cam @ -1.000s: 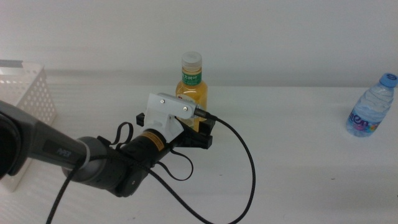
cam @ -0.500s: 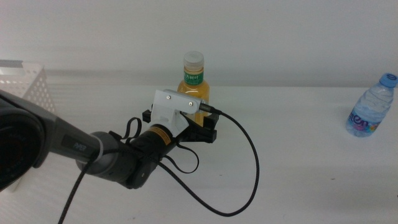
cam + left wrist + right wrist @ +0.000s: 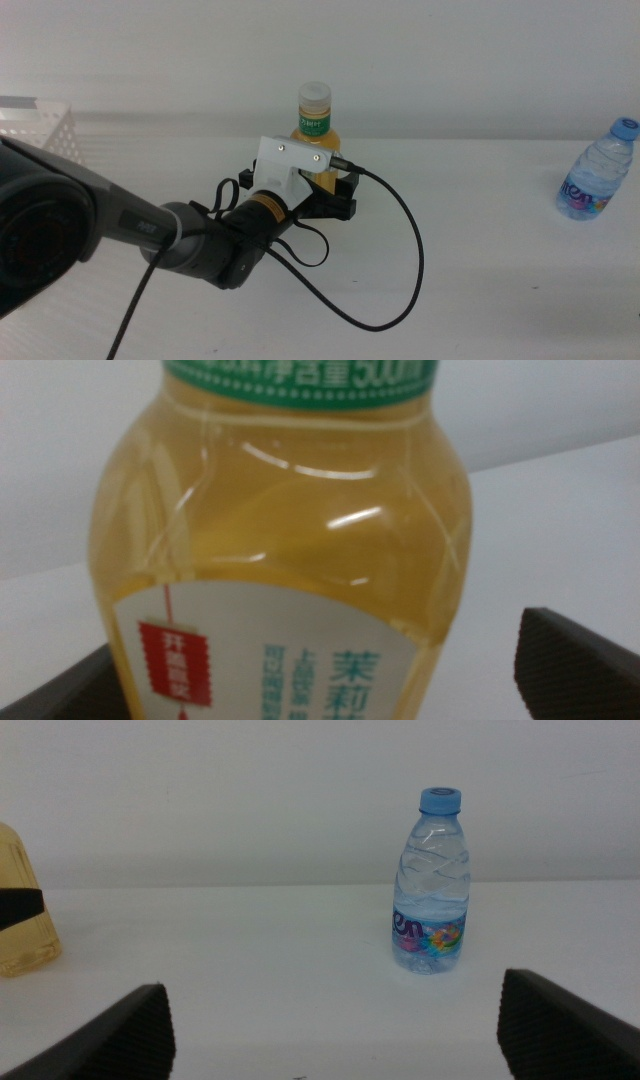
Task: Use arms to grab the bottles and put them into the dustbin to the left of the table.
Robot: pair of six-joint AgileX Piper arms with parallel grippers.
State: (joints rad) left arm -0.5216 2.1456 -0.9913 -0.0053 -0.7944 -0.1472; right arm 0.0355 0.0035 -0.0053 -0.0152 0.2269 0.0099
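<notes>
The yellow juice bottle with white cap and green neck label (image 3: 314,128) stands upright mid-table, liquid amber, label blurred. The left gripper (image 3: 322,200) straddles its base, jaws spread, pushing the bottle slowly to the right. The small clear blue-capped water bottle (image 3: 597,170) stands far right before the right gripper (image 3: 330,1020), also spread.

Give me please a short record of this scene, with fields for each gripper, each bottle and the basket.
left gripper: open, jaws on both sides of the juice bottle, not closed on it
right gripper: open, waits apart, faces the water bottle
juice bottle: upright on the table, white cap, green neck label
water bottle: upright at the table's right side, blue cap, untouched
basket: white, perforated walls, at the left edge; inside not visible
</notes>
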